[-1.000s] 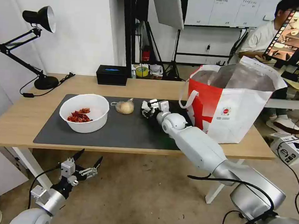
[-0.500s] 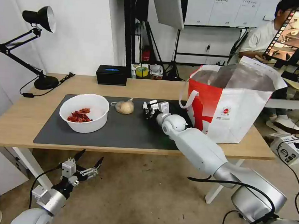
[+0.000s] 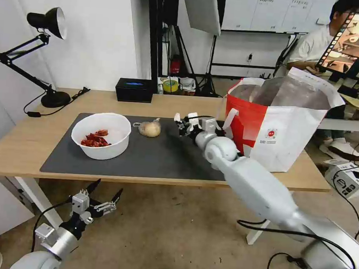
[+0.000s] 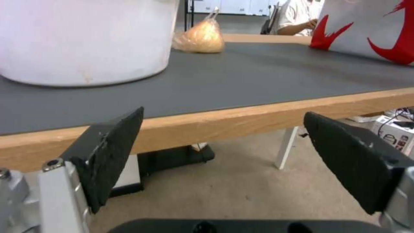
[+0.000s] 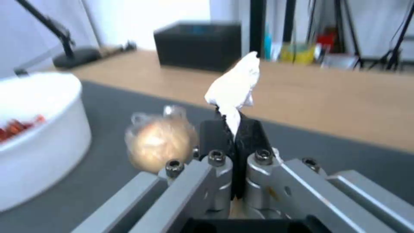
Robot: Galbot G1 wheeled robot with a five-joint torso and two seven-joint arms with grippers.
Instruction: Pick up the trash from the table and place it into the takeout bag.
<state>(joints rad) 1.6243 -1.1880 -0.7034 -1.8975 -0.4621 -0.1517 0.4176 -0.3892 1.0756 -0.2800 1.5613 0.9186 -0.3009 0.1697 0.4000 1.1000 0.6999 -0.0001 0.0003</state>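
Head view: right gripper (image 3: pixel 183 124) (clamping tissue (image 5: pixel 235 86)) has risen bagward.

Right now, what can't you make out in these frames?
- Inside of the takeout bag: head view, its own walls hide the contents.
- Right gripper: head view, too small to read its grip; the right wrist view shows it shut on the tissue.
- Bowl: left wrist view, cut off by the edge, contents hidden by its wall.
- Bagged lump: right wrist view, blurred.
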